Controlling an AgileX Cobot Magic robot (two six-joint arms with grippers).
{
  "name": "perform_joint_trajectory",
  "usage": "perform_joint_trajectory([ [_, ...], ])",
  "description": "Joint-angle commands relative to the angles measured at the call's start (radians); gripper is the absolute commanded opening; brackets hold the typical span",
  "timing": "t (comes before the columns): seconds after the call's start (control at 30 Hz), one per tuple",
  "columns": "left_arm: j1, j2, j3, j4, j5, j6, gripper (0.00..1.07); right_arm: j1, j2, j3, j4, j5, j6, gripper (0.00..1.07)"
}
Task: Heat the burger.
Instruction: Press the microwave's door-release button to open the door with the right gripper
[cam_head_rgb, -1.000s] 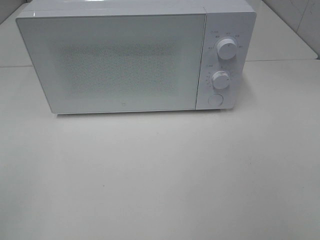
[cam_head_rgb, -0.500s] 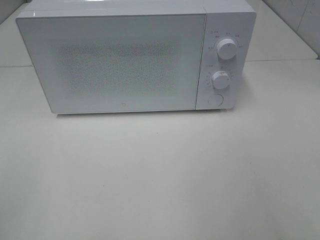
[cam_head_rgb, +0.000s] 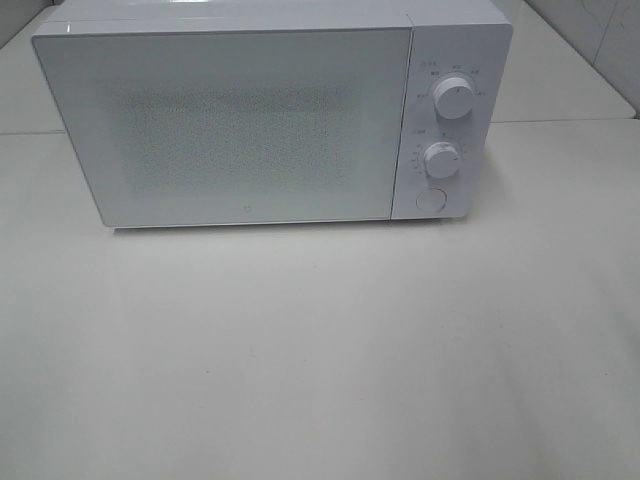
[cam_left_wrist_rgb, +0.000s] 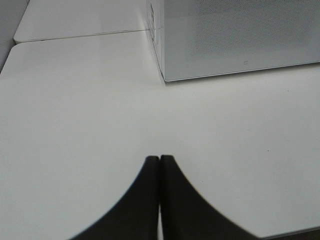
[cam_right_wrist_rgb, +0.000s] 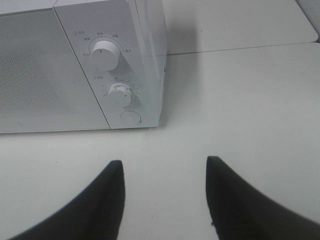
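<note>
Two tools hover over the worktop (cam_head_rgb: 320, 360) before the shut microwave (cam_head_rgb: 250, 120): left tool (cam_left_wrist_rgb: 159, 160) pressed together, right tool (cam_right_wrist_rgb: 165, 167) apart, both empty. Burger unseen, possibly inside. Next, probably, the right tool moves off to the right.

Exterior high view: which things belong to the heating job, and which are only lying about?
For the job: white microwave, door shut; upper knob; lower knob; round button. The burger is not in view.
Only there: white table.
</note>
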Motion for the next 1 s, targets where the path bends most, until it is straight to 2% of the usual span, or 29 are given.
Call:
perform_joint_trajectory([
  [0.03, 0.003, -0.008, 0.003, -0.011, -0.009, 0.004, 0.0, -0.003, 0.07, 0.003, -0.002, -0.099, -0.016, 0.5],
  [0.37, 0.003, -0.008, 0.003, -0.011, -0.009, 0.004, 0.0, -0.003, 0.25, 0.003, -0.002, -0.345, -0.016, 0.5],
  [0.53, 0.003, -0.008, 0.003, -0.011, -0.009, 0.004, 0.0, -0.003, 0.418, 0.003, -0.002, -0.539, -0.016, 0.5],
  [0.63, 0.003, -0.008, 0.003, -0.011, -0.009, 0.004, 0.0, -0.003, 0.438, 0.003, -0.002, -0.574, -0.016, 0.49],
  [0.7, 0.003, -0.008, 0.003, -0.011, -0.009, 0.004, 0.0, -0.003, 0.536, 0.003, -0.002, -0.712, -0.016, 0.44],
  [0.8, 0.003, -0.008, 0.003, -0.011, -0.009, 0.004, 0.0, -0.003, 0.555, 0.003, -0.002, -0.738, -0.016, 0.43],
  [0.87, 0.003, -0.008, 0.003, -0.011, -0.009, 0.004, 0.0, -0.003, 0.645, 0.003, -0.002, -0.83, -0.016, 0.35],
  [0.93, 0.003, -0.008, 0.003, -0.011, -0.009, 0.004, 0.0, -0.003, 0.663, 0.003, -0.002, -0.849, -0.016, 0.32],
  [0.97, 0.003, -0.008, 0.003, -0.011, -0.009, 0.004, 0.0, -0.003, 0.71, 0.003, -0.002, -0.879, -0.016, 0.26],
  [1.0, 0.003, -0.008, 0.003, -0.011, -0.009, 0.004, 0.0, -0.003, 0.71, 0.003, -0.002, -0.879, -0.016, 0.26],
])
